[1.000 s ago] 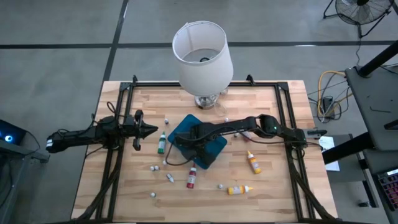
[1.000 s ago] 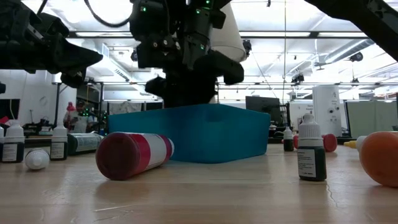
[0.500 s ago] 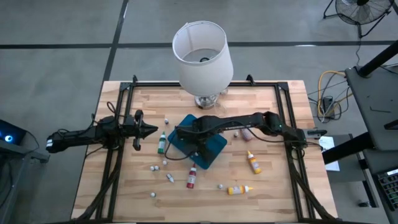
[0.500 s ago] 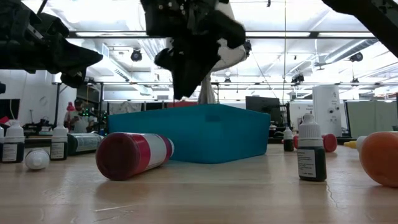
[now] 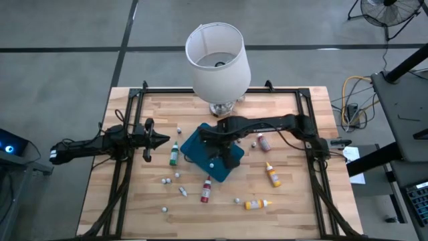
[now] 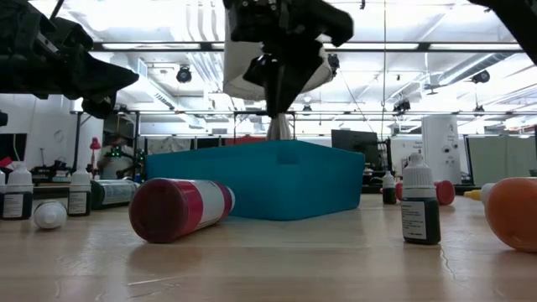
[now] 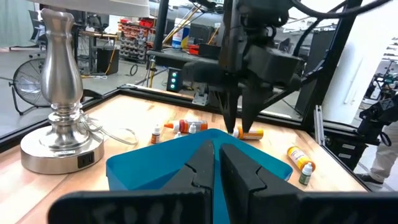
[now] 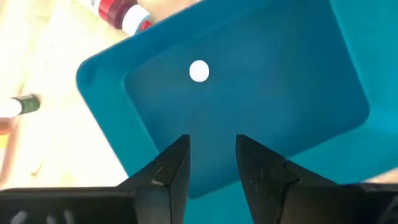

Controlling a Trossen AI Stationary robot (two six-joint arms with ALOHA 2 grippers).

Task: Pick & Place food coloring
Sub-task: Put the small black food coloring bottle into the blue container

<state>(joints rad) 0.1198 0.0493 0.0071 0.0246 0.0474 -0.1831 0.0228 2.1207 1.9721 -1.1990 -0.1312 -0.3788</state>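
Right gripper hangs over the flat teal-blue plastic tray, fingers parted, holding nothing. Tray holds only one small white-capped bottle, so one bottle is placed already. Small squeeze bottles of food coloring lie scattered on the wood table: green, red, two orange, all lying flat, it seems, long axes pointing different ways. Left gripper is closed, parked by the table's left edge.
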